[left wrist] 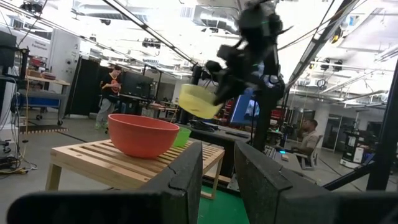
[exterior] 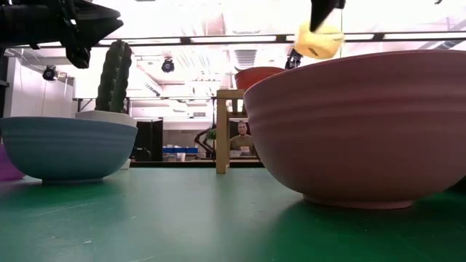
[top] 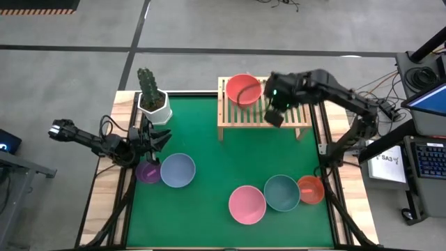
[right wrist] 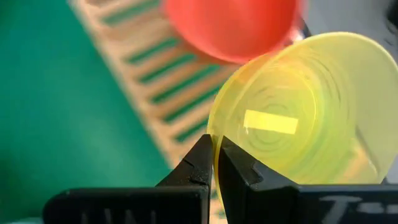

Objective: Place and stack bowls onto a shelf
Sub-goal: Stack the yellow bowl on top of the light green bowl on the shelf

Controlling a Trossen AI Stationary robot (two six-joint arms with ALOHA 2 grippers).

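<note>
My right gripper point(top: 274, 117) hangs over the light-wood shelf point(top: 240, 117), shut on a yellow-green bowl point(right wrist: 298, 118), which also shows in the low view point(exterior: 318, 40). A red-pink bowl point(top: 244, 89) stands on the shelf's left end. Just behind it in the left wrist view sits a green bowl point(left wrist: 182, 135). My left gripper point(top: 159, 138) waits open at the table's left, above the purple bowl point(top: 147, 171) and the blue bowl point(top: 178, 170), touching nothing. My right gripper pinches the yellow-green bowl's rim point(right wrist: 214, 134) between its two fingers, one on each face of the wall. The fingers slant downward from above. The bowl is lifted clear above the shelf and hangs tilted below the fingers point(left wrist: 199, 101).
A pink bowl point(top: 247, 204), a teal bowl point(top: 281, 192) and a red-orange bowl point(top: 311, 189) sit near the table's front right. A cactus in a white pot point(top: 153, 97) stands at the far left. The green mat's middle point(top: 209, 150) is bare. People show in the room beyond.
</note>
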